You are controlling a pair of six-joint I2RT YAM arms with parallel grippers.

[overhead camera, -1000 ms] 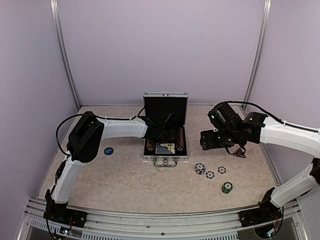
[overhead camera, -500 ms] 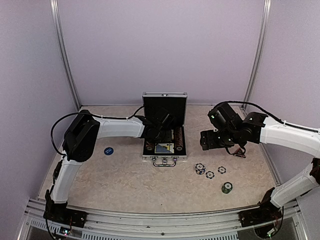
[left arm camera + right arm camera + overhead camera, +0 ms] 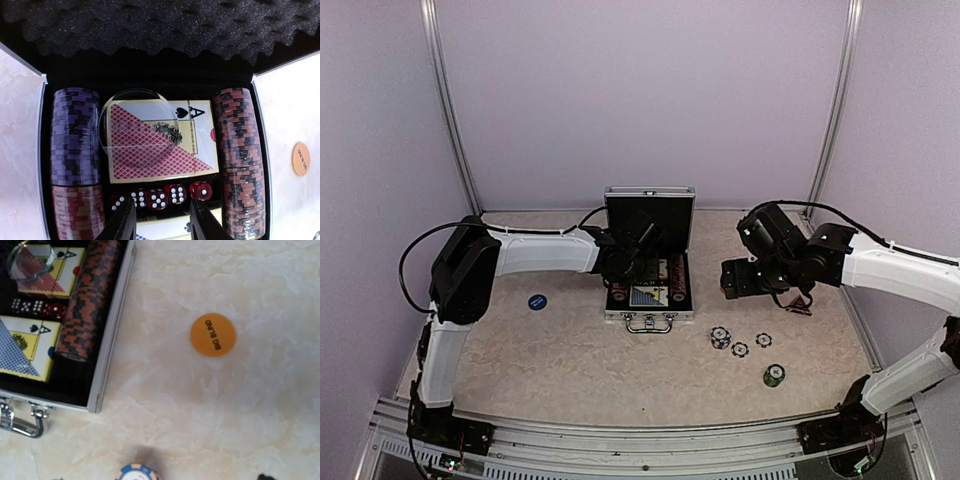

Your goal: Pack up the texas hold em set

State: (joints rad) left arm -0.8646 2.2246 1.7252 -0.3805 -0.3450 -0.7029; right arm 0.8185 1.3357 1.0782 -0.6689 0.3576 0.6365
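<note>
Since the case [image 3: 672, 210] sits open mid-bench with its lid standing up, most of the set looks packed already. There are purple chips [image 3: 75, 135] down one side and red-and-black chips [image 3: 237, 150] down the other, with a row of dice [image 3: 159, 196] between them. A clear disc [image 3: 132, 122] lies on the red-backed deck [image 3: 165, 150].

The left gripper [image 3: 161, 202] hangs over the dice, jaws apart with nothing in them. I'd lift it straight up from there, because any sideways drift could knock that disc, which overhangs the deck's edge.

What's left out on the bench is an orange disc [image 3: 212, 335] just right of the case, a blue disc [image 3: 537, 300] to its left, two loose striped chips, a short stack of striped chips and a small green stack [image 3: 774, 374]. The right gripper [image 3: 798, 303] hovers near the orange disc, jaws wide and empty as far as I can see.

Flat discs are a pain to pick up. My guess is you centre over one, come down until the tips touch the bench on either side of it, then close slowly so it doesn't skate away. The lid goes down last.
</note>
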